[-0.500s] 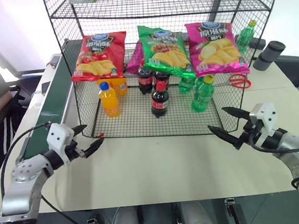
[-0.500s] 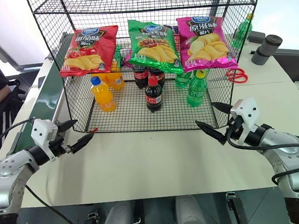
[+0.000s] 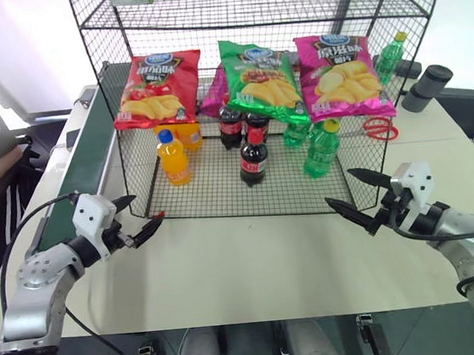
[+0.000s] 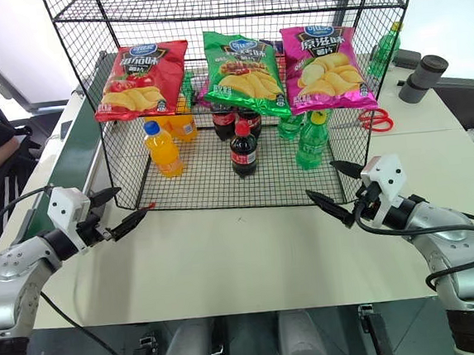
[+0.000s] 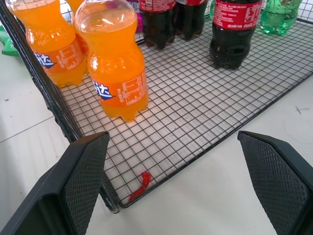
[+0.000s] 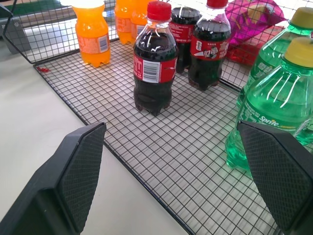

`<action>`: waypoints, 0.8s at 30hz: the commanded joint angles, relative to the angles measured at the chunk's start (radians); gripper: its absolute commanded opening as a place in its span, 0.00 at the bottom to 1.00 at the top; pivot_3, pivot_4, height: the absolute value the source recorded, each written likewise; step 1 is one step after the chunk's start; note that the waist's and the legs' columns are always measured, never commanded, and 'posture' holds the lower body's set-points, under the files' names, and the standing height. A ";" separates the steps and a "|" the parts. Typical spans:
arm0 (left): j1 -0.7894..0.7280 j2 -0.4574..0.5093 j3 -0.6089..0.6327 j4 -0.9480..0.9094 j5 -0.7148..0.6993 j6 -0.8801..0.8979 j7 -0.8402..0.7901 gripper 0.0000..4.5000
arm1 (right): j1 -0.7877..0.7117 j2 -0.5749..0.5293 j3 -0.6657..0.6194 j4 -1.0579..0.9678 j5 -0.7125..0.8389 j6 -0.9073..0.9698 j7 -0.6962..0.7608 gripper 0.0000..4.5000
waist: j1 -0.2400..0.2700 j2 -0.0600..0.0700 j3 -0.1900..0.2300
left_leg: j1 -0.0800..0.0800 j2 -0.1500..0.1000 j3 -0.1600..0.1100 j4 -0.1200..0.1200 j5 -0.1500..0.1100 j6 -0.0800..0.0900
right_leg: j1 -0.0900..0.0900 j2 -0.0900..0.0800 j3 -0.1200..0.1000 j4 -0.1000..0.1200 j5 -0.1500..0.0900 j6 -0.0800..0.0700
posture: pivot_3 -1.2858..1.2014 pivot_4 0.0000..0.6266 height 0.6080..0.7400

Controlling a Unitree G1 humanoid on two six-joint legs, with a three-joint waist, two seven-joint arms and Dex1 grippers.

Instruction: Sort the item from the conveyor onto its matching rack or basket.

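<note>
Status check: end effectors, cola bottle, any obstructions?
Both end effectors, left and right, open, empty. Front cola bottle upright in wire basket. Nothing in the way.

Head pair looks down from above — wrist cameras sit close, sharing the basket (image 3: 223, 208) floor

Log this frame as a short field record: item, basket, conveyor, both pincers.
item: cola bottle upright in the basket, in front of two more cola bottles
basket: black wire basket also holding orange bottles and green bottles
conveyor: green belt, nothing on the visible part
left pincer: open, holding nothing, over the table
right pincer: open, holding nothing
</note>
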 commanded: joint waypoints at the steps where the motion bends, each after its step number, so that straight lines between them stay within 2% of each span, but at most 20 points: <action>1: -0.007 0.006 0.024 -0.015 0.005 -0.014 0.007 1.00 | 0.001 0.010 -0.011 -0.009 -0.003 -0.028 0.003 0.99 | 0.000 0.000 0.000 | 0.000 0.000 0.000 0.000 0.000 0.000 | 0.000 0.000 0.000 0.000 0.000 0.000 | 0.52 0.24 1.00; 24: 0.033 -0.002 0.020 -0.062 -0.003 0.008 0.031 1.00 | -0.013 0.023 0.020 -0.030 -0.009 -0.001 -0.018 0.99 | 0.000 0.000 0.000 | 0.000 0.000 0.000 0.000 0.000 0.000 | 0.000 0.000 0.000 0.000 0.000 0.000 | 0.52 0.24 1.00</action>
